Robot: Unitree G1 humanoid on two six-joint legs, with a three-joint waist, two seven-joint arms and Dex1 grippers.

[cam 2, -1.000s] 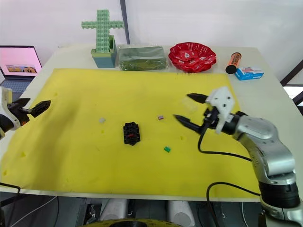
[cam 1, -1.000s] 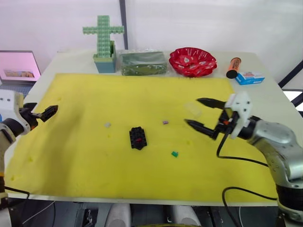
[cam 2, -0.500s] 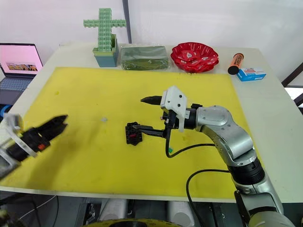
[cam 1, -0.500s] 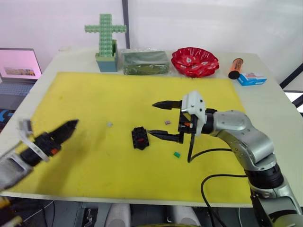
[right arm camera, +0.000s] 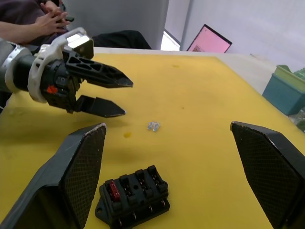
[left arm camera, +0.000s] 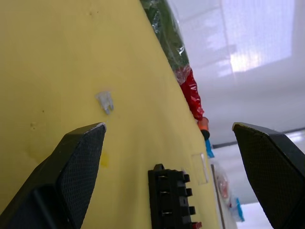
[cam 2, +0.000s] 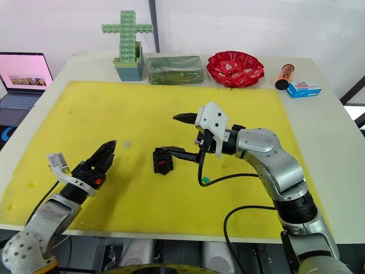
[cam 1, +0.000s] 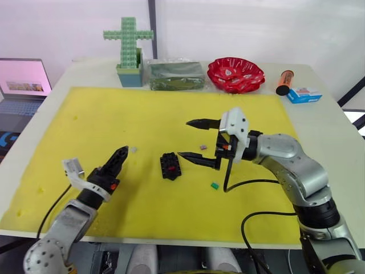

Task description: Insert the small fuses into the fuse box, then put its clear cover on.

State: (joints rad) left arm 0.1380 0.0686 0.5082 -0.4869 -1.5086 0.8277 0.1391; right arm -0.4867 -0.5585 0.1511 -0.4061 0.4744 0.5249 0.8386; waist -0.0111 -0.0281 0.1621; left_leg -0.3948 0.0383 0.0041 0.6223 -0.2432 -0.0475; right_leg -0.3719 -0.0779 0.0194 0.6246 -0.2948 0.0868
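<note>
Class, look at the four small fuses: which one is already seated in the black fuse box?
The red fuse: it sits in a slot at one end of the fuse box. The whitish-grey, purplish-grey and green fuses lie loose on the yellow mat.

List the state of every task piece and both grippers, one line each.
Black rectangular plastic fuse box: flat on the yellow foam mat, red fuse seated in a slot, no cover on.
Whitish-grey fuse: loose on the mat.
Purplish-grey fuse: loose on the mat.
Green fuse: loose on the mat.
Left gripper: open, empty.
Right gripper: open wide, empty.
</note>
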